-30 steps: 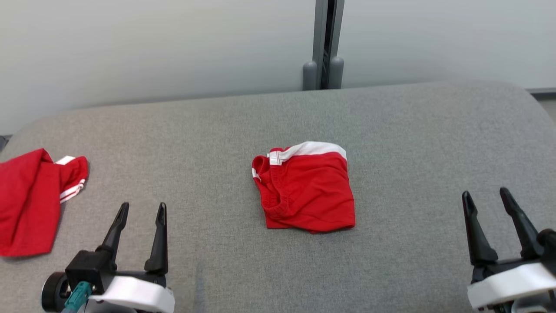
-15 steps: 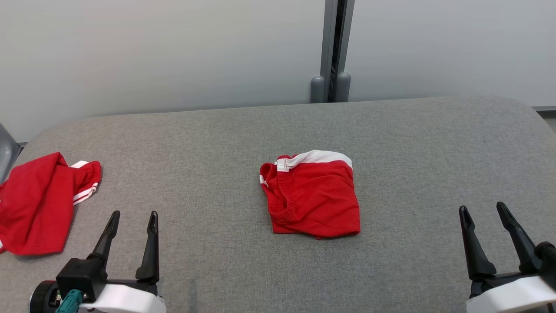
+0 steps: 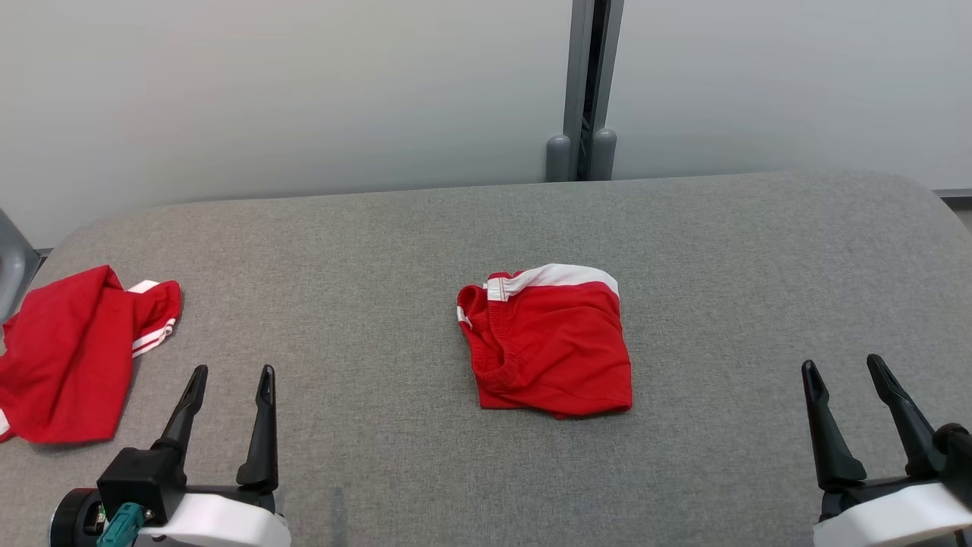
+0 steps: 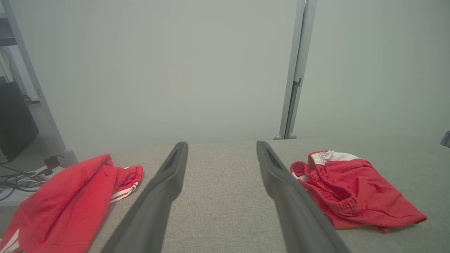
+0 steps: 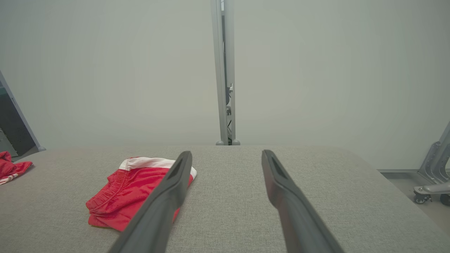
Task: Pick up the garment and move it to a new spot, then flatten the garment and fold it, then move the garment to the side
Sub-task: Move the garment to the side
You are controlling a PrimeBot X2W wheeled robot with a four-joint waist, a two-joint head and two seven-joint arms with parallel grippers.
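A: Status?
B: The shorts (image 3: pixel 550 346) lie in the middle of the table (image 3: pixel 342 243), gathered into a rough square with a white stripe (image 3: pixel 558 275) on the far edge. They look folded, loosely. Nothing is touching them.
A: Grippers?
B: Both are spread wide and empty. The left gripper (image 3: pixel 232 371) and right gripper (image 3: pixel 841 362) hover above the table at the near edge, well apart from the shorts.
A: What's left?
B: My read is the move to the side, maybe after a tidier fold. A second red garment (image 3: pixel 68 357) lies at the left edge, and I can't tell if it counts.
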